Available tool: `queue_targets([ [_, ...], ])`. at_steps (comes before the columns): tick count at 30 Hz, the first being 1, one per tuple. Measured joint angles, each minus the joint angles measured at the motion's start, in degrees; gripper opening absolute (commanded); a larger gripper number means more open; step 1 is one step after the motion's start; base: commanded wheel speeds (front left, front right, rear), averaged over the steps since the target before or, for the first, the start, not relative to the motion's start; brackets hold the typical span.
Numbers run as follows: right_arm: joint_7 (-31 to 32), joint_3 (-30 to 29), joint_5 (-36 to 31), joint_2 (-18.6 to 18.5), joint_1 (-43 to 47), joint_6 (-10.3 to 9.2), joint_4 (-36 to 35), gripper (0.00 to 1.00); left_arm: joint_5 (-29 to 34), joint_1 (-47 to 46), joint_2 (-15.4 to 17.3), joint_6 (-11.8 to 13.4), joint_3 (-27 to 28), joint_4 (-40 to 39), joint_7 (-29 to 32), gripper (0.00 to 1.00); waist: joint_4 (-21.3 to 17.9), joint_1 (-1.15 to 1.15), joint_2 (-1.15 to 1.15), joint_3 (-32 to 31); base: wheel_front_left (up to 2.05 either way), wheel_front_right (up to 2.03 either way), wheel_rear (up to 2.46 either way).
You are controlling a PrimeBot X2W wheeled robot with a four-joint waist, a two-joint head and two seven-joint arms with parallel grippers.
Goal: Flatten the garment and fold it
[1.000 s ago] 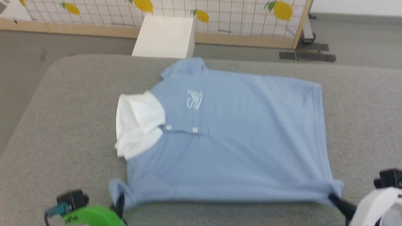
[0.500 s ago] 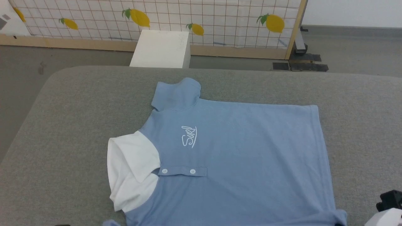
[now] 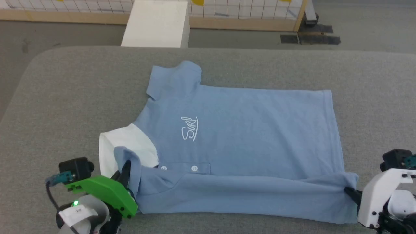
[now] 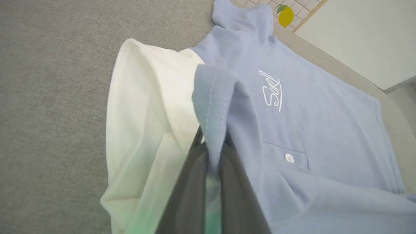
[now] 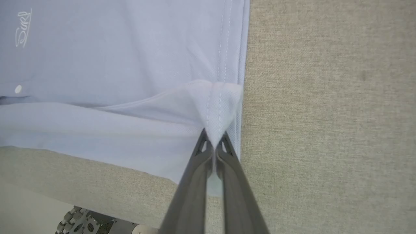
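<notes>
While both arms sit at the near edge, the left tool is pressed together on a blue bit of the garment right by the neck. In the left wrist view a stitched blue edge is pinched between its dark fingers and held up over the white collar. The right tool is clamped as well, pinching the near right corner of the bottom hem, and the fabric bunches into a little peak at its tips in the right wrist view.

Between the two, the near side of the shirt is doubled over as a long band running left to right, just near of the two white buttons. The rest lies flat around the middle of the grey bench, collar to the left, bottom hem to the right. The white script logo faces up, and the far sleeve pokes out toward the far edge. Past the bench there's a white box on the floor, in front of a wood-framed panel.
</notes>
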Motion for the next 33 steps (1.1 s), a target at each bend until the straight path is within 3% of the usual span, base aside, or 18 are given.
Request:
queue_targets([
  [10, 2.0, 1.5, -3.6, 0.9, -2.1, 0.00, 5.1, 0.00, 0.2, -4.7, -2.3, -4.0, -1.0, 12.6, -4.0, 0.00, -0.8, 0.00, 0.00, 4.2, 0.00, 0.00, 0.00],
  [11, 1.7, 1.5, -3.4, 0.9, -2.3, 0.00, 5.2, 0.16, -0.2, -5.0, -2.7, -4.3, -0.8, 13.4, -4.2, 0.00, -0.8, 0.00, 0.00, 4.3, 0.00, 0.00, 0.00],
  [12, 1.3, 1.6, -3.1, 0.9, -2.4, 0.00, 5.3, 0.49, -0.2, -5.2, -2.9, -4.6, -0.8, 14.0, -4.8, 0.31, -0.7, 0.00, 0.00, 4.4, 0.00, 0.00, 0.00],
  [13, 0.7, 1.6, -2.5, 0.9, -2.4, 0.00, 5.4, 1.00, -0.3, -5.7, -3.1, -5.0, -0.7, 14.6, -5.2, 0.73, -0.5, 0.00, 0.00, 4.3, 0.00, 0.00, 0.00],
  [14, 0.0, 1.4, -2.0, 1.0, -2.5, 0.00, 5.4, 1.00, -0.3, -6.1, -3.2, -5.2, -0.6, 14.9, -5.5, 1.00, -0.4, 0.00, 0.00, 4.2, 0.00, 0.00, 0.00],
  [19, -3.2, 0.1, 0.6, 1.7, -2.9, 0.00, 3.9, 1.00, -0.2, -7.7, -2.7, -5.5, 0.4, 14.5, -7.6, 1.00, 0.2, 0.00, 0.00, 3.1, 0.00, 0.00, 0.00],
  [22, -4.7, -1.5, 1.5, 1.9, -3.1, 0.00, 2.3, 1.00, 1.0, -7.7, -1.0, -4.1, 0.6, 12.4, -7.5, 1.00, 0.5, 0.00, 0.00, 2.2, 0.00, 0.00, 0.00],
  [28, -5.2, -3.7, 1.6, 2.4, -1.7, 0.00, -1.2, 1.00, 6.1, -1.3, 4.3, 5.2, -2.1, 2.0, 2.2, 1.00, 0.9, 0.00, 0.00, -0.4, 0.00, 0.00, 0.00],
  [33, -4.2, -5.5, 0.3, 3.0, 0.5, 0.00, -2.4, 1.00, 7.7, 4.6, 6.1, 10.1, -6.6, -8.4, 13.3, 1.00, 1.2, 0.00, 0.00, -1.3, 0.00, 0.00, 0.00],
])
